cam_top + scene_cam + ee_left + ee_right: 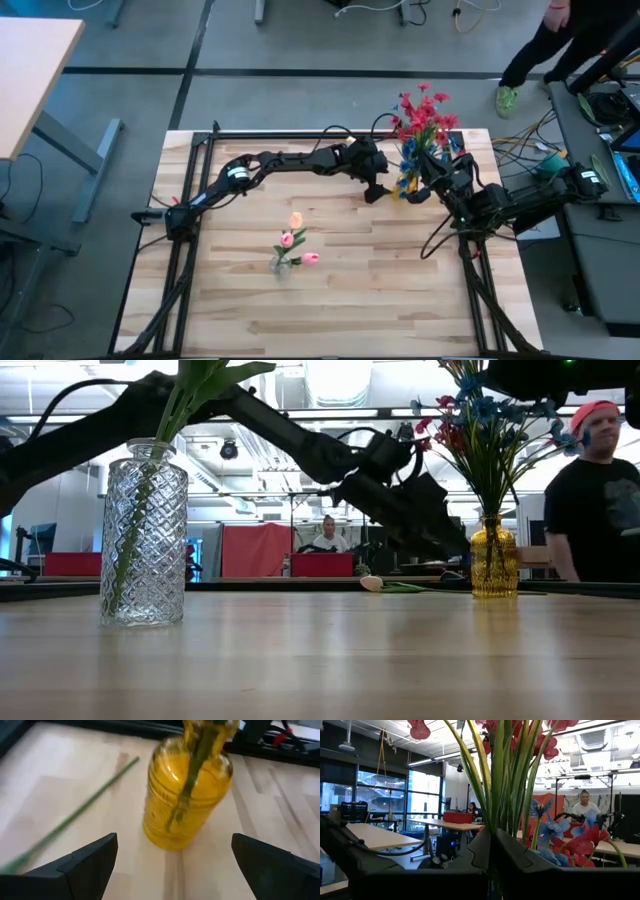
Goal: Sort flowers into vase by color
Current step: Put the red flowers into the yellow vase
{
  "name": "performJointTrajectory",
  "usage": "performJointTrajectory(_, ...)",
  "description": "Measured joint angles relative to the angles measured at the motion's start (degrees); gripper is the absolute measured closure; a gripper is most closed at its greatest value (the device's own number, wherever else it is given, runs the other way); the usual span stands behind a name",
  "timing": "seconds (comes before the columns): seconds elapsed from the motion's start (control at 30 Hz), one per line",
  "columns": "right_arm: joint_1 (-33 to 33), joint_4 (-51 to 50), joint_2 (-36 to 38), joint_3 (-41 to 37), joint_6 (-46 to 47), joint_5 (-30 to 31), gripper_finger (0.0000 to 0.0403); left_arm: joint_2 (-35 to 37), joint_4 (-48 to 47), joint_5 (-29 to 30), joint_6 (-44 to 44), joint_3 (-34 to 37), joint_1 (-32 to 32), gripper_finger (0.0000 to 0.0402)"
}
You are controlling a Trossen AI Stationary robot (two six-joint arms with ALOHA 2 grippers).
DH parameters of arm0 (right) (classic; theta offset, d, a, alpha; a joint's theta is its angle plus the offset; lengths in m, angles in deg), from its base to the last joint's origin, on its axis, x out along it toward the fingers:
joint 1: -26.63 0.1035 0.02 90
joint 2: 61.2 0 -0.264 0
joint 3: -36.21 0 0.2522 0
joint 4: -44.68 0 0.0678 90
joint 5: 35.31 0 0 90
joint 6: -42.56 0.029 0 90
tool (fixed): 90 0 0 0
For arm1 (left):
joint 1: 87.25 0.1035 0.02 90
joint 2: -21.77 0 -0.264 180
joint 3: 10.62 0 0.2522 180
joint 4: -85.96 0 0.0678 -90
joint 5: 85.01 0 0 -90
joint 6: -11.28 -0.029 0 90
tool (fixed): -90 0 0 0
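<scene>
A yellow glass vase (495,563) (187,795) near the table's far right holds red and blue flowers (422,120) on green stems. My left gripper (174,840) (378,190) is open and low beside this vase, its fingers spread toward it without touching. My right gripper (491,845) (428,188) is shut on the bunch's stems above the vase. One loose flower (372,584) lies flat on the table by the yellow vase, its stem (75,815) on the wood. A clear cut-glass vase (283,264) (143,540) at mid-table holds pink and peach tulips (293,238). My right gripper pinches the bunch of green stems (492,820) between its two fingers, well above the vase's mouth, around the height of the blue blooms. The fingers come in roughly level from the table's right, across the upright stems. The stems' lower ends stand in the yellow vase.
Black frame rails (300,135) run along the table's far, left and right sides. The near third of the wooden top (340,310) lies bare. A person (600,490) stands beyond the table's right side, and cables and equipment (600,110) lie to the right.
</scene>
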Motion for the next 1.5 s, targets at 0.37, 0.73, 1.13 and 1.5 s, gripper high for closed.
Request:
performJointTrajectory(0.37,2.51,-0.06,0.72,0.0,-1.31,0.35,0.039,1.36,-0.02,3.47,-1.61,0.33,-1.24,0.0043)
performJointTrajectory(0.73,3.23,0.16,1.05,-0.02,-3.55,3.14,0.039,5.98,-0.88,3.44,-1.21,0.66,-0.94,0.006)
performJointTrajectory(1.13,5.38,-0.01,1.4,-0.02,-5.49,-0.56,0.039,8.8,-3.13,1.99,-2.55,1.71,-1.28,0.0061)
performJointTrajectory(1.5,7.1,0.19,6.0,-0.59,-8.45,-5.15,0.039,20.11,33.97,2.92,3.06,27.07,-1.56,0.0061)
